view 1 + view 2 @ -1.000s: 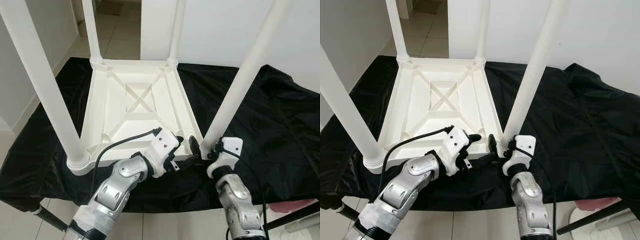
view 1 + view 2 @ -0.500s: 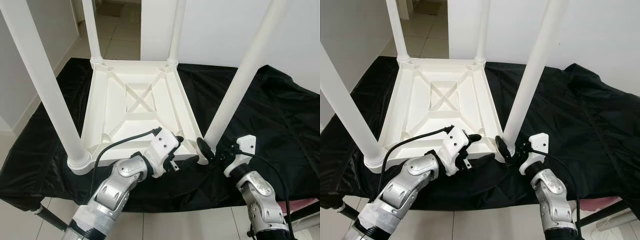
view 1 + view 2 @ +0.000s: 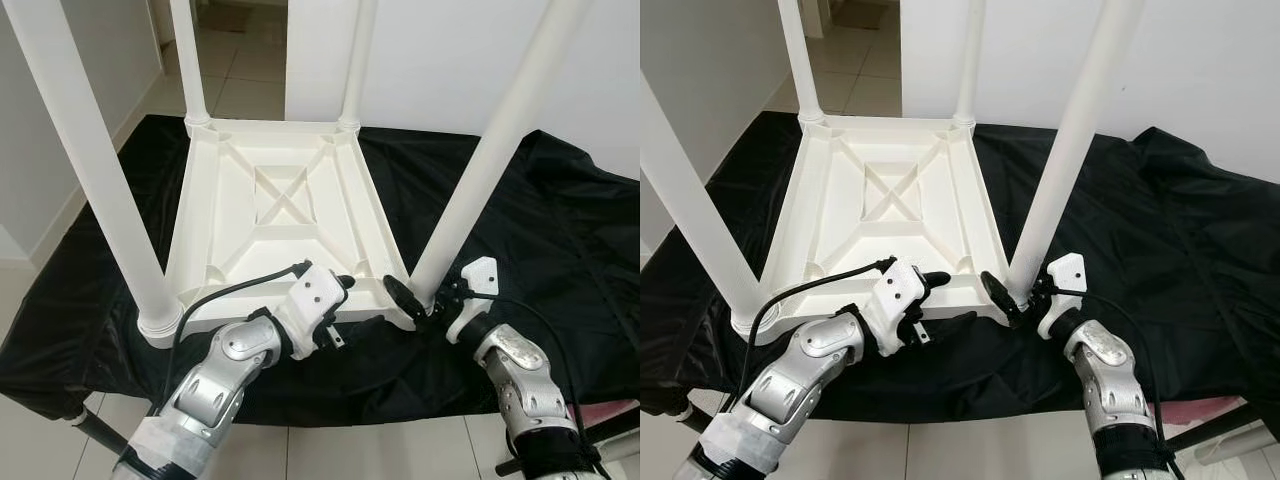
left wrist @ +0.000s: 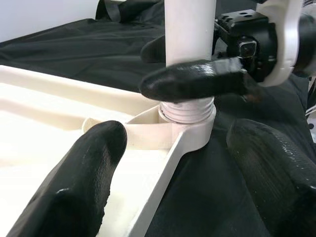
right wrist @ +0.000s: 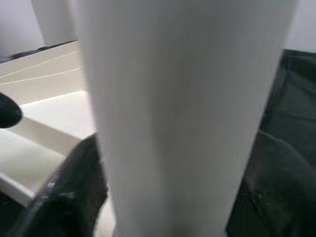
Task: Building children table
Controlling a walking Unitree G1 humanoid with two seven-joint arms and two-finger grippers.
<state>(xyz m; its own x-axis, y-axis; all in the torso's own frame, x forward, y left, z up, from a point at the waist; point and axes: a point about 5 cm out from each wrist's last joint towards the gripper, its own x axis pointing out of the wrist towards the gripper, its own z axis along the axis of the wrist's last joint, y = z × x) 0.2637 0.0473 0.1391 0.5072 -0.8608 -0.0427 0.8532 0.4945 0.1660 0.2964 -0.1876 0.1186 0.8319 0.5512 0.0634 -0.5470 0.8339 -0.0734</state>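
Note:
A white children's table point(image 3: 275, 190) lies upside down on a black cloth, all its legs pointing up. My right gripper point(image 3: 415, 300) is at the foot of the near right leg point(image 3: 480, 180), one finger point(image 4: 192, 79) across its front and the other behind, shut on it just above the threaded collar point(image 4: 187, 109). The right wrist view looks straight at that leg point(image 5: 182, 108), with a finger point(image 5: 74, 192) pressed against its side. My left gripper point(image 3: 345, 303) is open, its fingers straddling the table's near rim point(image 4: 163, 158) just left of that corner.
The black cloth point(image 3: 540, 230) covers a low surface and hangs over its near edge. The other legs stand at the near left point(image 3: 100, 170), far left point(image 3: 190, 60) and far right point(image 3: 358, 60). Tiled floor point(image 3: 240, 70) and a white wall point(image 3: 430, 50) lie beyond.
Half a second ago my right gripper was already at the foot of the leg; now its fingers are still around the leg's foot. My left arm has shifted slightly along the rim.

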